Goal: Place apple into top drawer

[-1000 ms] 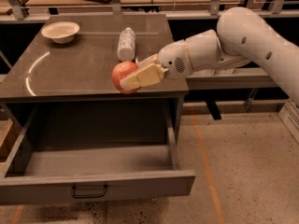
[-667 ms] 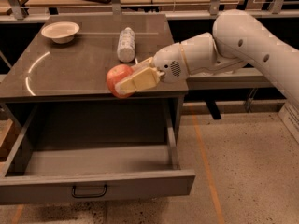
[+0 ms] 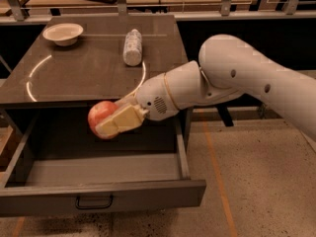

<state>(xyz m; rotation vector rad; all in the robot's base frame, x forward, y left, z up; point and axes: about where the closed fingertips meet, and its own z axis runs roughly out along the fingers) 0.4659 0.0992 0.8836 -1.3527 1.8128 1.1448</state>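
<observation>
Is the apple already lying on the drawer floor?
No, the apple is held in the gripper above the open top drawer, not touching its floor.

Gripper (image 3: 106, 118), centre-left of frame: matt cream plastic, clamped on smooth, glossy apple (image 3: 98, 113). Drawer (image 3: 98, 195): matt grey metal. Tabletop (image 3: 84, 75): dark, smooth, sheened.

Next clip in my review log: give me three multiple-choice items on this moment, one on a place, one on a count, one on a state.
1. Where is the apple? A) on the floor B) on a shelf C) in the gripper, above the top drawer
2. How many things lie on the tabletop? A) one B) two C) four
3. The top drawer is: A) pulled open B) shut C) taken out
Answers: 1 C, the gripper clamps it over the drawer cavity; 2 B, a white bottle and a bowl; 3 A, its inside is exposed.
</observation>
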